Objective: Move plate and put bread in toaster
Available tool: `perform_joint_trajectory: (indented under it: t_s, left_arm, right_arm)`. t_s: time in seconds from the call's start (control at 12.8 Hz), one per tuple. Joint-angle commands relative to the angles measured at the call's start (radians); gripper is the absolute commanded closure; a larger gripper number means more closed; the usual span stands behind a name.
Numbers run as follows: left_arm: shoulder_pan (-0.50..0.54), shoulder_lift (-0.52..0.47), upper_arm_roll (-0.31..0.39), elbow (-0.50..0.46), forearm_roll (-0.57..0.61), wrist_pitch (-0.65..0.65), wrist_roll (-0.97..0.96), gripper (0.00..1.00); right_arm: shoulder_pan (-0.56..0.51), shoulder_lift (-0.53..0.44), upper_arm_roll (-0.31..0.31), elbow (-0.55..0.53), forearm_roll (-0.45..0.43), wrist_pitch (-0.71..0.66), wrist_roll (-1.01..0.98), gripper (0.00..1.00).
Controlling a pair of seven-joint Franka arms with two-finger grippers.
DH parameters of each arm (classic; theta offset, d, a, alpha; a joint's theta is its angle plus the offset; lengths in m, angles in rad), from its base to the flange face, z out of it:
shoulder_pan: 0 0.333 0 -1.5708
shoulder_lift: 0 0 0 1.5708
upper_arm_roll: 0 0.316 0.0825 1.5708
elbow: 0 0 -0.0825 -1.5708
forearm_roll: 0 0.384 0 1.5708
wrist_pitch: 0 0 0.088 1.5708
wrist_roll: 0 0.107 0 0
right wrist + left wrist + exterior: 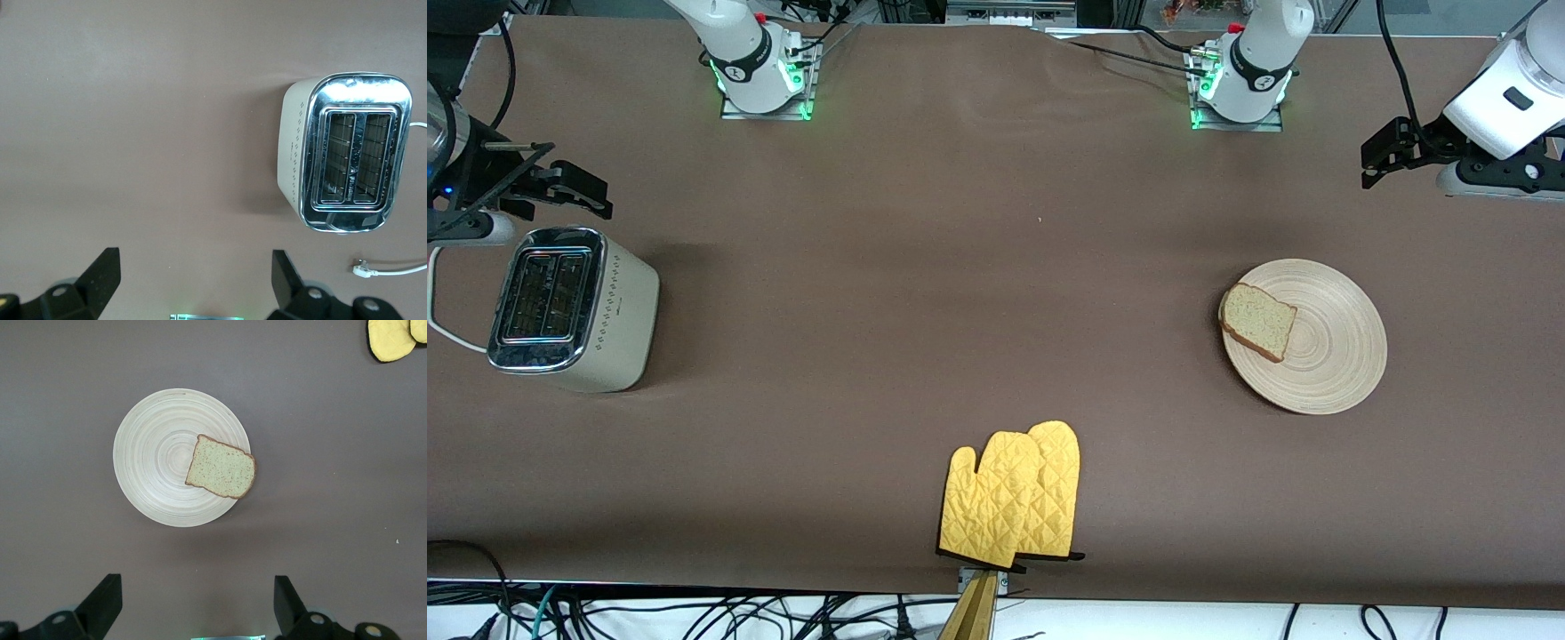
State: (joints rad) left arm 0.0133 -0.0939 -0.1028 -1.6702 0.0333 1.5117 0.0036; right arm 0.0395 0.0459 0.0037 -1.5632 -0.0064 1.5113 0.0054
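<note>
The pale wooden plate lies toward the left arm's end of the table. The slice of bread lies flat on the plate's rim toward the right arm's end and slightly overhangs it. The cream toaster stands upright at the right arm's end with both slots empty. My left gripper is open and empty, up in the air near the table's edge beside the plate and bread. My right gripper is open and empty, in the air beside the toaster.
A pair of yellow oven mitts lies at the table edge nearest the front camera, midway along; it also shows in the left wrist view. The toaster's white cord and plug lie by the toaster.
</note>
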Motion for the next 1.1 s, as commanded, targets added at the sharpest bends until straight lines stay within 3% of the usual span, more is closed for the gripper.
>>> perform_joint_trajectory:
  t_s: [0.0,1.02]
  left_arm:
    - [-0.003,0.003,-0.001,0.024,0.025,-0.022,-0.011,0.00]
    - [-0.003,0.003,-0.005,0.024,0.025,-0.022,-0.013,0.00]
  right_arm:
    - [0.002,-0.014,0.004,-0.009,-0.007,0.018,0.019,0.00]
    - [0.000,-0.012,0.002,-0.009,-0.007,0.004,0.019,0.00]
